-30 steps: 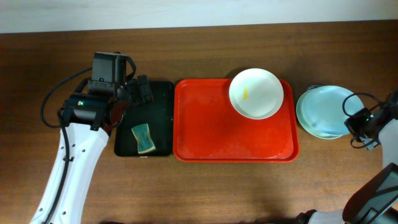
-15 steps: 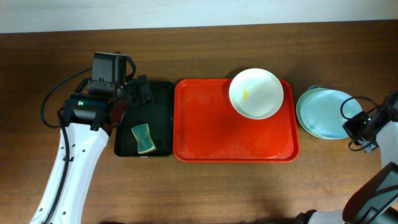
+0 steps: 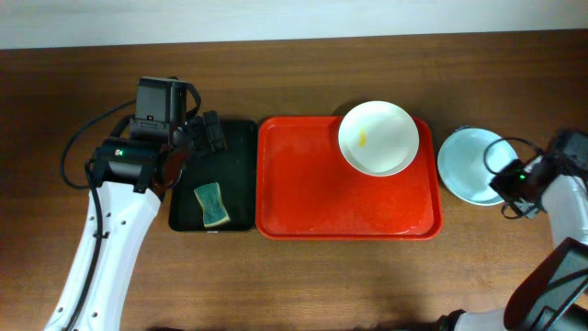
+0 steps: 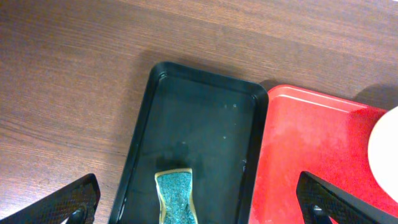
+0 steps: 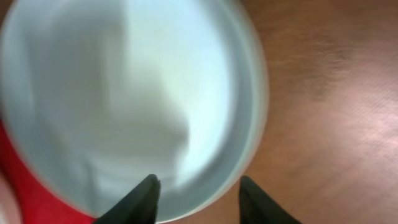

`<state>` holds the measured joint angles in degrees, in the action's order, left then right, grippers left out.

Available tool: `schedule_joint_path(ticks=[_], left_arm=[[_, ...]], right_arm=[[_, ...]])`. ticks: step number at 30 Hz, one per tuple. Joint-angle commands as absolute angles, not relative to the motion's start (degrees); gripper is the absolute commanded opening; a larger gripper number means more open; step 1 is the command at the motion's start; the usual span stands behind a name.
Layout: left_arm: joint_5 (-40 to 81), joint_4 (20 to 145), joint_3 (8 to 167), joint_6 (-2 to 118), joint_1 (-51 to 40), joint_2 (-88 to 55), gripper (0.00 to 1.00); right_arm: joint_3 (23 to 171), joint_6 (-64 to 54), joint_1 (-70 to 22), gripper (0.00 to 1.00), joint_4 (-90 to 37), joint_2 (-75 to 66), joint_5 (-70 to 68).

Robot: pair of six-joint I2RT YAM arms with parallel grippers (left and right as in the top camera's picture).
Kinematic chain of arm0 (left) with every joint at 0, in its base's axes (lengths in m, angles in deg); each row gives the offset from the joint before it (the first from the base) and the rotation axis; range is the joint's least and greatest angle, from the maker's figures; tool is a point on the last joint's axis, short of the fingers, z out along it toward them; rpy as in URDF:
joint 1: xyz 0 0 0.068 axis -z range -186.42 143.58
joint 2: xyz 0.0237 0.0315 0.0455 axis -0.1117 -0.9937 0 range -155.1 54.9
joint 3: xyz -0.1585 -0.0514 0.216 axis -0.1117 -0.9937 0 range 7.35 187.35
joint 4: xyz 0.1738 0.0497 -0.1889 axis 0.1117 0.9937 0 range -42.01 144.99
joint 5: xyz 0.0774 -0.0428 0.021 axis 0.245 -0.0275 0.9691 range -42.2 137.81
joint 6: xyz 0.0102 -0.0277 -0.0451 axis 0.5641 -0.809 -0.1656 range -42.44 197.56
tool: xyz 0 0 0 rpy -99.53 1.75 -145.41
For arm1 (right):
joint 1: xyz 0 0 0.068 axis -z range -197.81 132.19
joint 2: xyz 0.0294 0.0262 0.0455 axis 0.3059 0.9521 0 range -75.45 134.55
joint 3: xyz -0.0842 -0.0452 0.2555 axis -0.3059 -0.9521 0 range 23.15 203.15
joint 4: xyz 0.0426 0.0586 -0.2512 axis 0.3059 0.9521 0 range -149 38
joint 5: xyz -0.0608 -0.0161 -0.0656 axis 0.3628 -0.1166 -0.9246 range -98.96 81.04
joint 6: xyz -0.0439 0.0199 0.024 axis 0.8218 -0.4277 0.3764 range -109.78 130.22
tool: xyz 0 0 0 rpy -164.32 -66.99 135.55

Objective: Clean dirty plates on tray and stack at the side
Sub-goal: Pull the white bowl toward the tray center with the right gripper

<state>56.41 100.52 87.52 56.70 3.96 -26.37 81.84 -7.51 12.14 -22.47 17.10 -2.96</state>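
Note:
The white plate (image 3: pixel 378 138) with a small yellow smear lies in the far right corner of the red tray (image 3: pixel 312 198). Its edge shows in the left wrist view (image 4: pixel 387 155), next to the tray (image 4: pixel 311 143). The pale mint-blue plates (image 3: pixel 467 165) lie stacked on the table right of the tray. My right gripper (image 3: pixel 508 181) is open over their right rim. In the right wrist view, one finger of the gripper (image 5: pixel 199 200) is over the top mint plate (image 5: pixel 124 93) and one over the table. My left gripper (image 3: pixel 209 136) hangs open and empty over the black tray, its fingers (image 4: pixel 199 205) spread wide.
A narrow black tray (image 3: pixel 234 138) lies left of the red tray, with a green-and-yellow sponge (image 3: pixel 212 204) at its near end. Tray (image 4: pixel 199 124) and sponge (image 4: pixel 177 196) also show in the left wrist view. Brown table surrounds everything.
My right gripper has moved left, over the right rim of the mint-blue plates. The two plates, which sat offset, now look lined up. The left arm has not moved.

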Motion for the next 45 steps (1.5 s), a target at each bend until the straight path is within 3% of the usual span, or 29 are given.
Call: schedule_joint_path(ticks=[1,5,11,14,22,38,40,45], left_arm=[[56.6,100.4,87.8,56.6,3.8,-26.5,0.99],[56.6,100.4,87.8,56.6,3.8,-26.5,0.99],[56.6,100.4,87.8,56.6,3.8,-26.5,0.99],[56.6,100.4,87.8,56.6,3.8,-26.5,0.99],[56.6,100.4,87.8,56.6,3.8,-26.5,0.99],[56.6,100.4,87.8,56.6,3.8,-26.5,0.99],[56.6,100.4,87.8,56.6,3.8,-26.5,0.99],[56.6,100.4,87.8,56.6,3.8,-26.5,0.99]], right_arm=[[81.7,-0.7,4.6,0.38,-24.6,17.0,-1.7],[86.4,1.5,-3.0,0.38,-22.6,18.3,-1.7],[107.4,5.8,-8.3,0.35,-4.8,30.0,-1.7],[117.1,6.6,-9.0,0.27,2.6,38.0,-1.7],[118.2,6.6,-11.1,0.35,-1.9,45.1,-1.7],[113.2,6.6,-13.7,0.33,-10.1,45.8,-2.1],[112.5,6.6,-13.7,0.29,-10.7,45.8,-2.1],[112.2,6.6,-13.7,0.04,-10.8,45.8,-2.1]])
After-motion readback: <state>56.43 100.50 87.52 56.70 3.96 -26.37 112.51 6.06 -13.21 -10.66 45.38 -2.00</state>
